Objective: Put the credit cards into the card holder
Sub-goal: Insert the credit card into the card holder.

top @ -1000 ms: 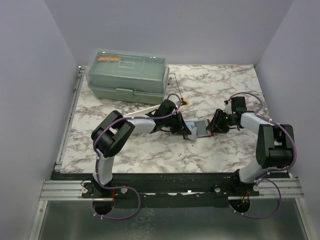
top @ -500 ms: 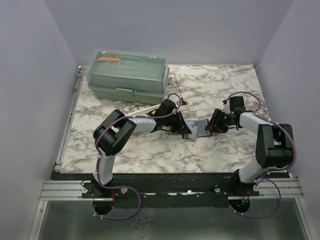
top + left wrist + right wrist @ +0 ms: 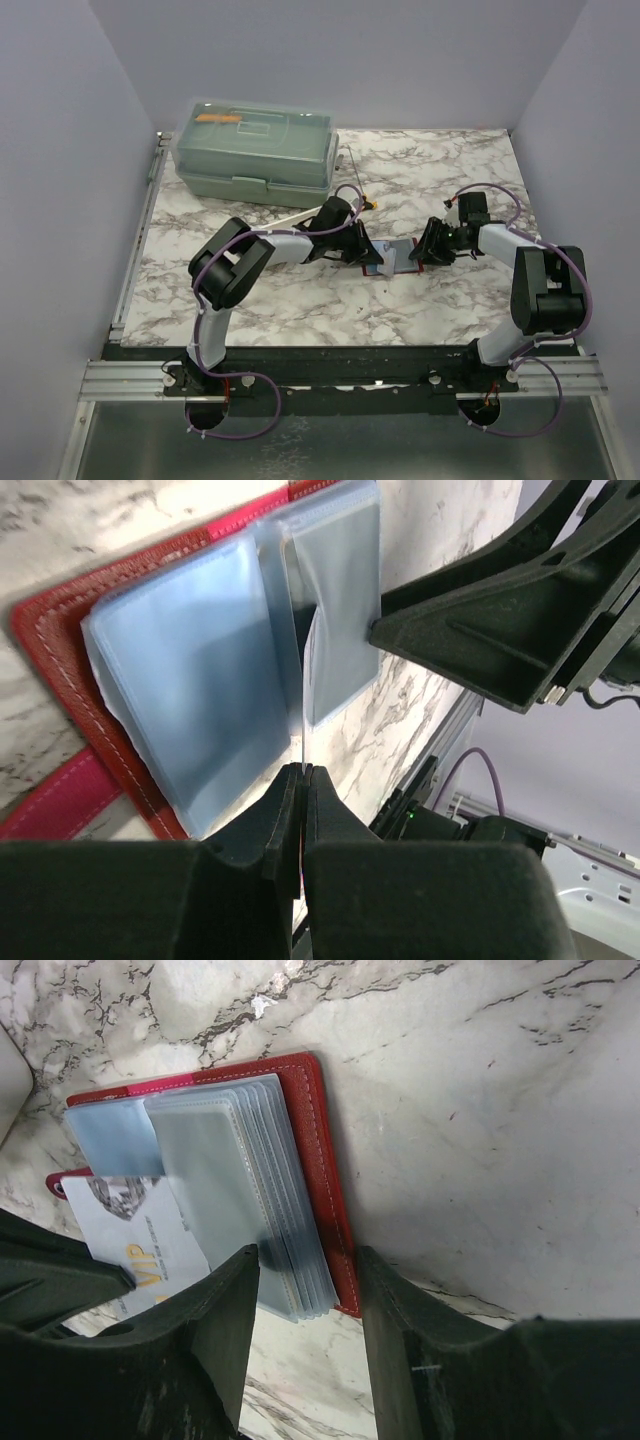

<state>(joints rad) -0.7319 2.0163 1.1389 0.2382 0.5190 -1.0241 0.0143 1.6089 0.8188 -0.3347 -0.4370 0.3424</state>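
Observation:
The red card holder lies open on the marble table between my two grippers, its clear sleeves fanned out. My left gripper is shut on a credit card, which shows edge-on in the left wrist view and reaches in among the sleeves of the holder. In the right wrist view the card is pale blue-grey with "VIP" lettering and lies partly under a sleeve. My right gripper is open, and its jaws stand on either side of the holder's red edge and the sleeve ends.
A grey-green lidded toolbox stands at the back left. A thin rod with a yellow tip lies behind the grippers, and a pale stick lies beside the left arm. Purple walls close in the left, right and back.
My left gripper has edged right toward the holder with the card. My right gripper has shifted slightly left against the holder.

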